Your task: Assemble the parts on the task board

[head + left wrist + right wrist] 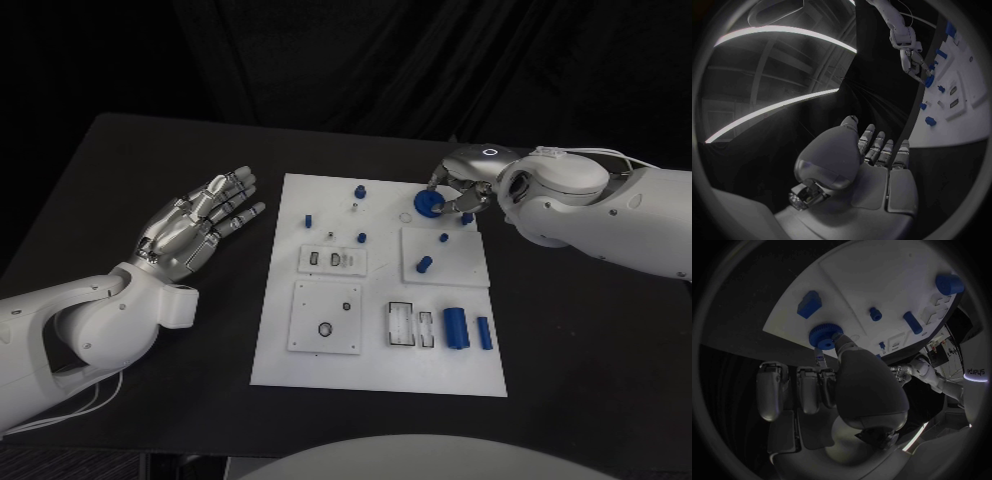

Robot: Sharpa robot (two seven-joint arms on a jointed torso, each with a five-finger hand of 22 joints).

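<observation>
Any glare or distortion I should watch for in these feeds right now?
Head view: even light, white task board bright but readable. Left wrist view: bright curved light streaks, board edge bent by fisheye. Right wrist view: dim, right hand hides part of the round blue ridged gear.

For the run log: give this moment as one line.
right hand: pinches round blue toothed disc over white plastic task board | left hand: open, beside board, holding nothing

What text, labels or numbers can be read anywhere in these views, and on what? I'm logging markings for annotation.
"sharpa", seen mirrored or turned and only partly legible, on the white arm at the rim of the right wrist view.
The task board and its blue parts carry no readable text.
Neither robot hand bears a legible mark.
</observation>
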